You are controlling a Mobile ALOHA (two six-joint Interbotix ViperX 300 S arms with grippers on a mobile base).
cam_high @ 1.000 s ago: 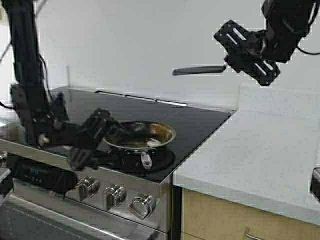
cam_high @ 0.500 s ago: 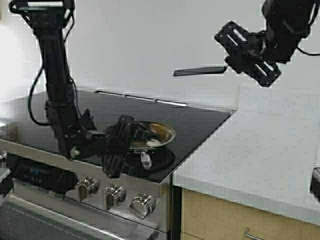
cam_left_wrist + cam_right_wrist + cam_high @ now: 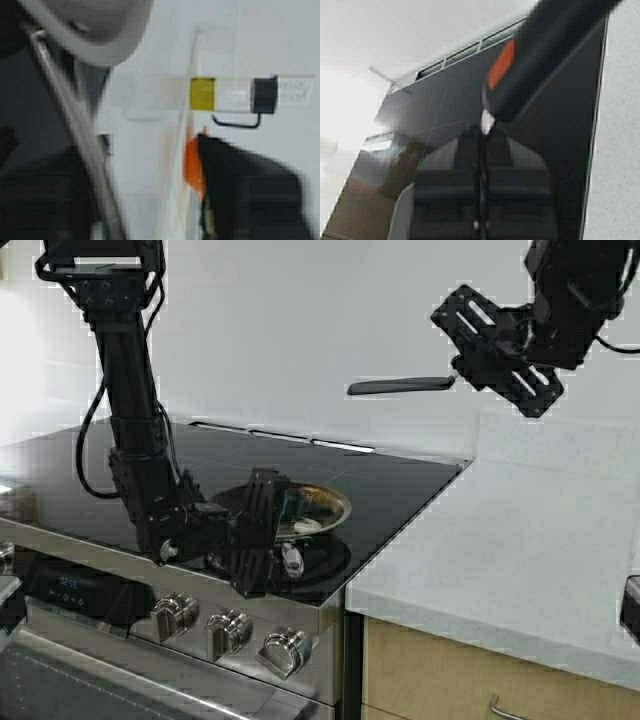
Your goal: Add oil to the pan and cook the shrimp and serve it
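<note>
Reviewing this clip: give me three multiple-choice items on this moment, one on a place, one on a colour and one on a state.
1. Where is the round steel frying pan?
A. On the pale countertop
B. On the black glass stovetop
C. Lifted in the air

2. What colour is most of the long flat spatula?
A. White
B. Red
C. Black

3. What is the right claw doing?
A. Shut on the spatula, raised high
B. Open and empty
C. Resting on the countertop

Answers:
1 is B: the round steel frying pan sits on the black glass stovetop, with the left claw low beside it.
2 is C: the long flat spatula shows dark black against the light wall.
3 is A: the right claw grips the spatula's end well above the stove.
</note>
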